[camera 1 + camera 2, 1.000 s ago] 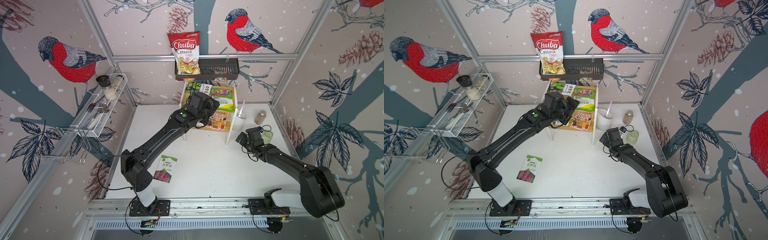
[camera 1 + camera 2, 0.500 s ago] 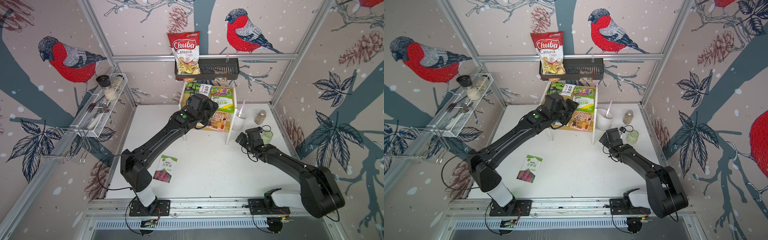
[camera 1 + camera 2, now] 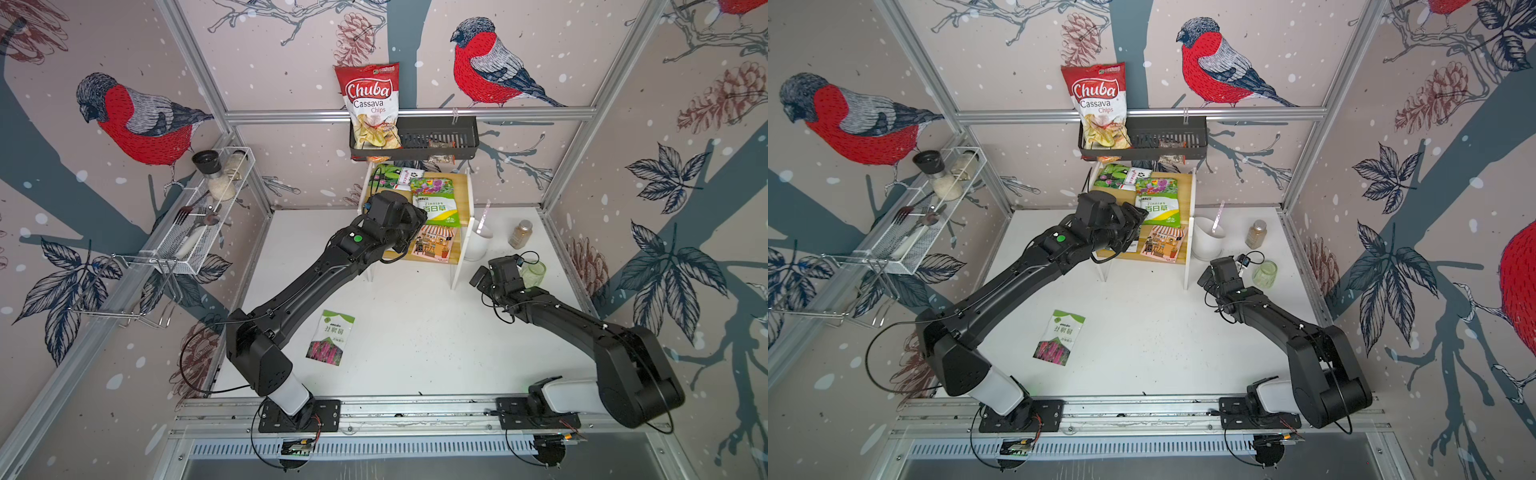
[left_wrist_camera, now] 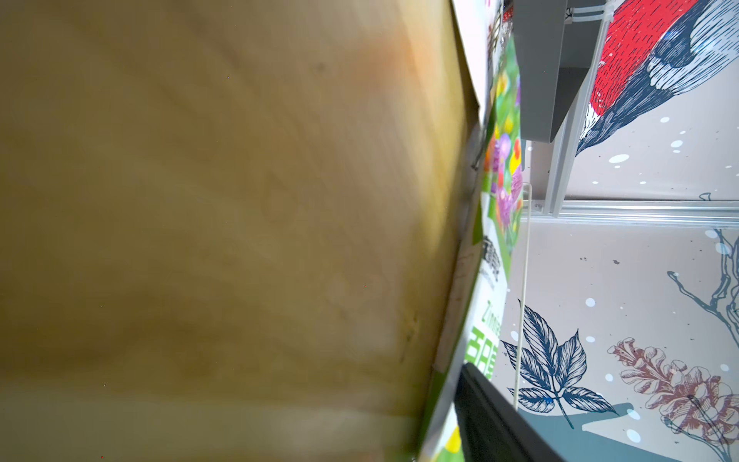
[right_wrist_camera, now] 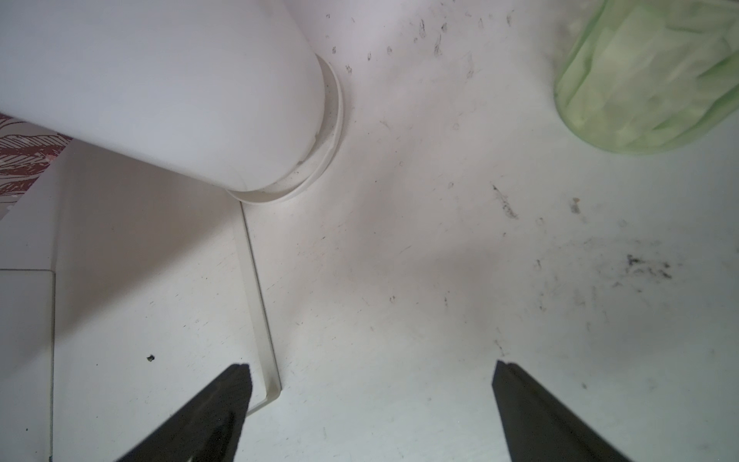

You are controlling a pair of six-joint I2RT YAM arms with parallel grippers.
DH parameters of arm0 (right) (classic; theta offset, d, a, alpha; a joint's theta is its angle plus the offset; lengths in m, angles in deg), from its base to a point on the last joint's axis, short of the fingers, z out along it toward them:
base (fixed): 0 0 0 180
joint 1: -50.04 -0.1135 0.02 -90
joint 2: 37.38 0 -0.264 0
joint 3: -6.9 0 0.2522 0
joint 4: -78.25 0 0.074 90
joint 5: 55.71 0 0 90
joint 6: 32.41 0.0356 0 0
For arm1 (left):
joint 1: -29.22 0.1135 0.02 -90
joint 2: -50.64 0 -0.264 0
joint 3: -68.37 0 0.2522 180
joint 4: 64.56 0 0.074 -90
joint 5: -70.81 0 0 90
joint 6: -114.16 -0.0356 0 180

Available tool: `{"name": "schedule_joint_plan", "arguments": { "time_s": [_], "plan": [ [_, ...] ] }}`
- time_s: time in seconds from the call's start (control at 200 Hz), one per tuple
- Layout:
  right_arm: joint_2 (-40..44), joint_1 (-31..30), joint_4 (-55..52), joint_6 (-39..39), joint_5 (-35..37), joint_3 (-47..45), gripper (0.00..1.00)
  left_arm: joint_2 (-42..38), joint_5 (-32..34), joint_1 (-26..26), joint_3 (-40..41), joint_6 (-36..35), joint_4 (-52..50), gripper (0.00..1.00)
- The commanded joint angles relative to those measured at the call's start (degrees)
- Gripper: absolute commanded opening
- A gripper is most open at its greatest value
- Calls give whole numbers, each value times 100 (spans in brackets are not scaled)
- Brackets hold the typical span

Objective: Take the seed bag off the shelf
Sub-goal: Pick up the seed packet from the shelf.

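Note:
The shelf (image 3: 460, 185) stands at the back, its wooden board (image 4: 240, 200) filling most of the left wrist view. A green Zinnias seed bag (image 3: 437, 208) (image 3: 1158, 208) lies on its top tier, overhanging the front edge. My left gripper (image 3: 415, 218) (image 3: 1138, 218) is at that bag's left front corner. One black finger (image 4: 492, 420) lies on the printed face of the bag (image 4: 490, 280); the board hides the other. My right gripper (image 3: 478, 279) (image 5: 370, 384) hangs open and empty over the table by the shelf's right leg.
More seed bags (image 3: 388, 174) lie at the shelf's back, and a picture card (image 3: 434, 246) on the lower tier. Another seed bag (image 3: 330, 343) lies on the table. A white cup (image 3: 478, 246), brown bottle (image 3: 520, 234) and green jar (image 3: 533, 272) stand right. A black basket (image 3: 440, 137) hangs above.
The left wrist has shifted slightly left and toward the front, and the green bag appears to have slid a little the same way. The right arm has not moved.

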Motion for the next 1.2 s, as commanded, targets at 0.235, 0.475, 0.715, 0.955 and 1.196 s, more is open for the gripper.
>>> {"name": "schedule_joint_plan", "arguments": {
  "time_s": [0.235, 0.475, 0.715, 0.955, 1.196],
  "plan": [
    [-79, 7, -34, -167, 19, 116, 100, 124, -139, 73, -89, -41, 171, 63],
    [-115, 29, 23, -167, -16, 107, 100, 48, -209, 81, -140, -55, 150, 51],
    [-130, 38, 75, -175, -42, 89, 100, -86, -286, 84, -108, -63, 72, 50],
    [-148, 74, 89, -186, -69, 87, 100, -67, -417, 99, -138, -40, 231, 38],
    [-113, 73, 110, -187, -77, 48, 100, -31, -570, 99, -227, -14, 230, 29]
  ]
}}
